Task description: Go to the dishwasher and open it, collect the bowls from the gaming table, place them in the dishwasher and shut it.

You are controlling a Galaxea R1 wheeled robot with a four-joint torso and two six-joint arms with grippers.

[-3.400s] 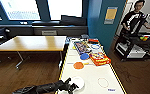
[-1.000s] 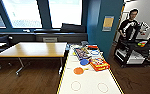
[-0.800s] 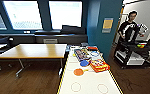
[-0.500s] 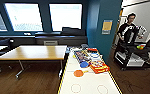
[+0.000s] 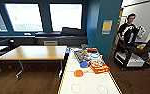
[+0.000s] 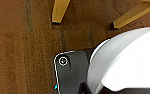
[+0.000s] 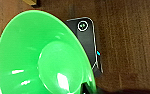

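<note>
The gaming table (image 5: 88, 85), white-topped with yellow edge trim, runs away from me in the head view. On it lie a round orange bowl (image 5: 78, 73) and, just beyond, a blue bowl (image 5: 84, 64). In the right wrist view a large lime green bowl (image 7: 41, 57) hangs close over the brown floor, held by my right gripper. The left wrist view has a white rounded thing (image 6: 131, 60) close to the camera, above the floor. The dishwasher is out of view.
A wood-topped table (image 5: 33, 52) stands left of the gaming table. A red box (image 5: 99, 67) and other flat boxes lie beside the bowls. A person (image 5: 128, 28) stands at the right behind a black cart (image 5: 136, 53). A teal wall corner (image 5: 103, 30) rises behind the table.
The whole head picture has shifted slightly, so the camera has moved. The things on the gaming table lie as before.
</note>
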